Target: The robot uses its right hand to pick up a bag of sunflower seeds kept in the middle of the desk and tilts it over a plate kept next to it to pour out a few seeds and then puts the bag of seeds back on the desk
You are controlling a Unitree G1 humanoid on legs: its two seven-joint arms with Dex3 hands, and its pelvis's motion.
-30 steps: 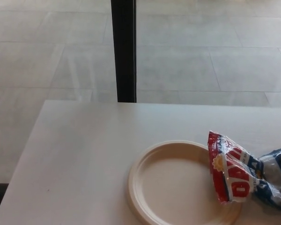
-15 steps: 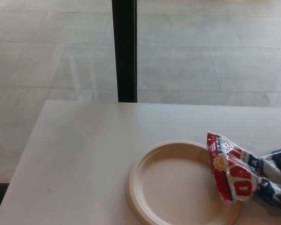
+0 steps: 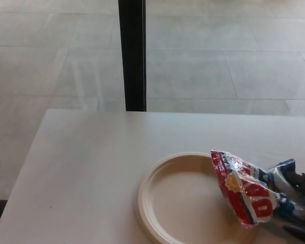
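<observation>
Head view is showing a white counter point(image 3: 91, 162) with a pale round plate point(image 3: 157, 203) sitting at its near right part. A red, white and blue bag of sunflower seeds point(image 3: 246, 190) is lying tilted over the plate's right side, its red end reaching left over the plate's inner surface and its blue end trailing off to the right past the rim. The right robot hand point(image 3: 300, 203) is entering from the right edge of the picture, with its black fingers point(image 3: 301, 181) closing around the blue end of the bag, so the bag is sitting directly left of the hand and sticking out from its grip toward the plate. Only a small part of that hand is showing, near the lower right corner. The left robot hand is not appearing anywhere in the picture. Beyond the far edge of the counter, a tiled floor point(image 3: 218, 61) is stretching away, and a dark vertical post point(image 3: 132, 51) is standing at the far side, a little left of centre.
</observation>
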